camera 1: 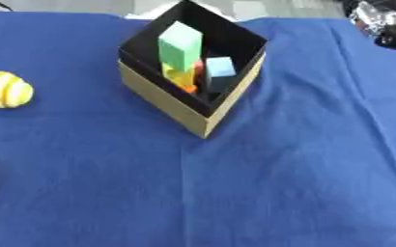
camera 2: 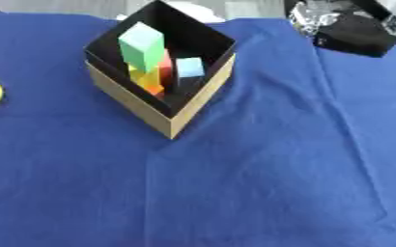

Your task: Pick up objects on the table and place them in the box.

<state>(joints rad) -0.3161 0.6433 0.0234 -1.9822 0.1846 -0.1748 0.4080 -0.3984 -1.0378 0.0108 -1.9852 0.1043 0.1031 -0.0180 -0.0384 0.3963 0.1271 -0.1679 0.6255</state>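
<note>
Box [camera 1: 163, 103] first since it's the biggest thing on the table: tan cardboard outside, black inside, sitting corner-toward-me in the upper middle of the blue cloth [camera 1: 277, 183]. It's already got a pile in it, a green block [camera 1: 180, 44] standing tall, a light blue cube [camera 1: 220, 66] beside it, and yellow and orange-red pieces lower down. What's left out is something yellow-green at the left edge of view and the yellow croissant-shaped piece, striped, sitting well off to the box's left near the cloth's left edge, so that's my guess for the next pick. It looks oblong, with a long axis to line up on, so approach angle should matter. Only my right hand is in the eye views, at the far right, so I can't say whether the left one's spread or curled or holding anything. Going by sides alone, the left arm should be the nearer one to the striped piece, and the carry to the box would be a move rightward and a bit away from me. Cloth has a few creases running down the middle and right, nothing near the striped piece that I can see. The dark and shiny thing at the far right corner is my right hand, well apart from everything, so it shouldn't get in the way.
</note>
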